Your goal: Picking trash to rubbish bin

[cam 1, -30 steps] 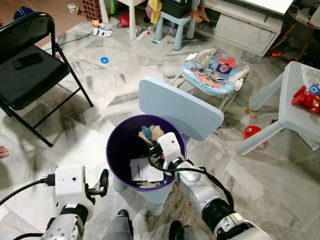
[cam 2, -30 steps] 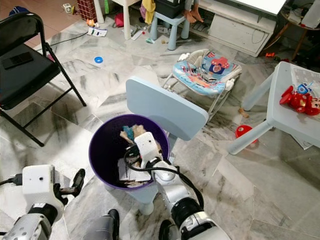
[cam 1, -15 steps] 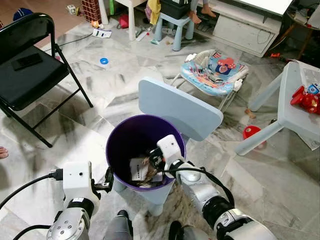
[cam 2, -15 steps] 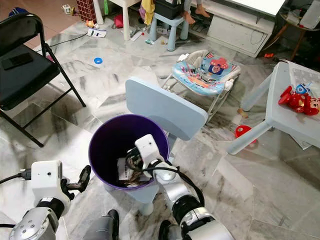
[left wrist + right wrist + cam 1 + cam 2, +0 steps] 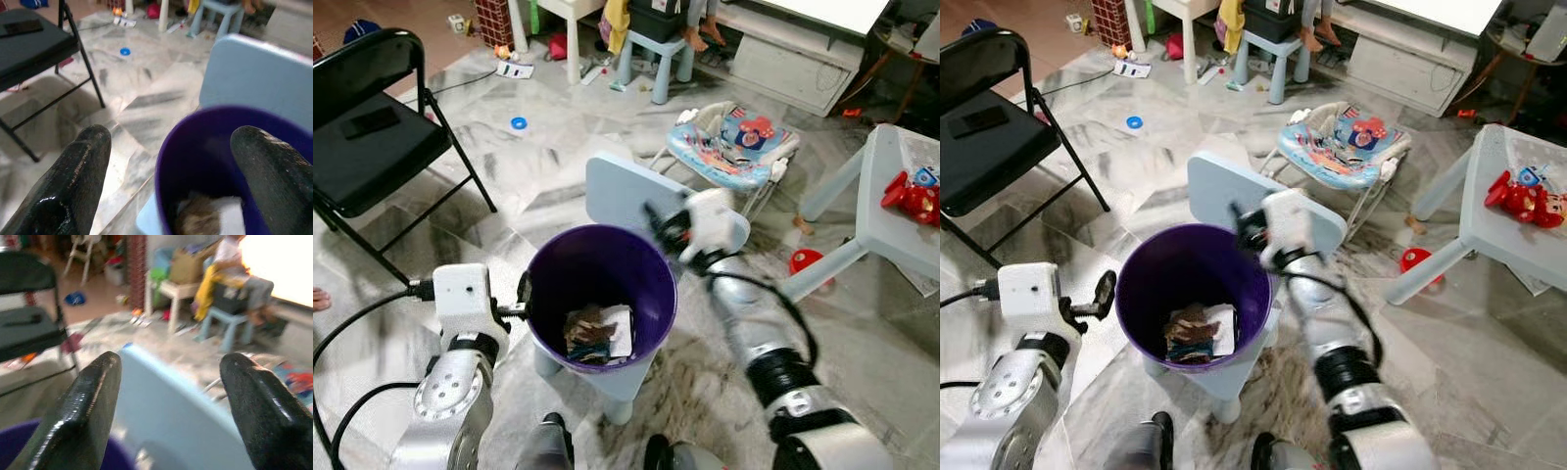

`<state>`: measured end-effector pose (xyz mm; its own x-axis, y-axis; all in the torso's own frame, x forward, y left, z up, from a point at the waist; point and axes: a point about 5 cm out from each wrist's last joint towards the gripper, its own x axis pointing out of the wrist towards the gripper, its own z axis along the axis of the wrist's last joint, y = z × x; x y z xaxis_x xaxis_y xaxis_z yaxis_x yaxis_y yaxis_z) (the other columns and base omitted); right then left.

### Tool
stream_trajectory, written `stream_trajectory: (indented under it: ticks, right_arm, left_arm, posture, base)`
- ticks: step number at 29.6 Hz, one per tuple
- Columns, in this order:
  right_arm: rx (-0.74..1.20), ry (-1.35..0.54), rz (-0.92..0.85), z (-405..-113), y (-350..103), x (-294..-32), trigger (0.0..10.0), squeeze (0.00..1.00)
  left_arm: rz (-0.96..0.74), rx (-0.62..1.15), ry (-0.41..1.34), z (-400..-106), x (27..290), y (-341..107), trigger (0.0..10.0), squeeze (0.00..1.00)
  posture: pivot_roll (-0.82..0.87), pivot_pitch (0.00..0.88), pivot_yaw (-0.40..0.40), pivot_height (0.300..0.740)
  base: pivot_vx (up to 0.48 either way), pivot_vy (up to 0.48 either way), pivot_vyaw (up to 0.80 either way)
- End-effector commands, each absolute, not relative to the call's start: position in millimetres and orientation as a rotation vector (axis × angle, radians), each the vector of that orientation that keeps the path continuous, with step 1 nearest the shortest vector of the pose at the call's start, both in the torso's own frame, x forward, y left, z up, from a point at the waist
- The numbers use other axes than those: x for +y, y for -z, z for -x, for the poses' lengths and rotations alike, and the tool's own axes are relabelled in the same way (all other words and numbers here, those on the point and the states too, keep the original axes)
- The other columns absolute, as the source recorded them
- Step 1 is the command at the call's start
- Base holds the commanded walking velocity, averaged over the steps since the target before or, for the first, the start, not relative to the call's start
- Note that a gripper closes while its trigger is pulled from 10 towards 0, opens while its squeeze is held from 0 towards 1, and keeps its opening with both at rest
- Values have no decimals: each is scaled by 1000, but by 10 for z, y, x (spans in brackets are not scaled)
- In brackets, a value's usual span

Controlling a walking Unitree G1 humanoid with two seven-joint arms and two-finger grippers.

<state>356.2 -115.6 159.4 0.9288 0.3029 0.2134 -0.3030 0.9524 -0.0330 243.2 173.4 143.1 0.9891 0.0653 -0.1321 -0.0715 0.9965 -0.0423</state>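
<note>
Purple bin: our round purple plastic rubbish bin (image 5: 601, 294) stands on the seat of a small pale-blue child's chair (image 5: 656, 211), right in front of us.
Trash: crumpled brown scraps and white paper (image 5: 597, 333) lie at the bottom of the bin, so that load is already in.
Left gripper: our left gripper (image 5: 522, 294) sits just beside the bin's near-left rim; in its wrist view the black fingers (image 5: 78, 183) are spread wide with nothing between them, the rim showing in the gap.
Right gripper: our right gripper (image 5: 664, 223) is up at the bin's far-right rim, in front of the chair back; its wrist view shows the fingers (image 5: 90, 411) parted and empty, pointing over the chair back.
Key relation: we judge the next trash lies out on the marble floor beyond the chair; a small blue ring (image 5: 518, 123) sits far ahead and to our left, well apart from both grippers, on the left arm's side.
Beyond: a black folding chair (image 5: 372, 127) at far left, a baby bouncer (image 5: 734, 142) past the chair back.
</note>
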Motion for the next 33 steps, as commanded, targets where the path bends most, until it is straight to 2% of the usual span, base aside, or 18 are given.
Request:
stream_trajectory:
  ticks: [1, 8, 15, 20, 33]
  right_arm:
    - [-234, -254, -8, -3538, -1657, -1324, 10000, 1000]
    - [-266, -118, 30, -3354, -1837, -1802, 10000, 1000]
    - [-226, -47, 52, -3157, -1803, -2018, 10000, 1000]
    - [-199, -24, 52, -3094, -1806, -2071, 10000, 1000]
    - [-155, -48, 45, -3097, -1841, -1996, 10000, 1000]
  left_arm:
    - [54, 114, -65, -2461, 1719, -1439, 10000, 0]
    - [53, 39, -13, -2639, 1639, -1526, 10000, 0]
    - [62, 28, 6, -2736, 1603, -1519, 10000, 0]
    - [76, 19, 12, -2765, 1589, -1522, 10000, 0]
    - [147, 39, -24, -2688, 1608, -1459, 10000, 0]
  posture:
    - [169, 160, -76, 740]
    - [101, 145, -47, 740]
    - [60, 142, -25, 740]
    - [47, 143, -19, 740]
    - [65, 178, -46, 740]
  base:
    - [0, 0, 0]
    - [0, 0, 0]
    - [0, 0, 0]
    - [0, 0, 0]
    - [0, 0, -794]
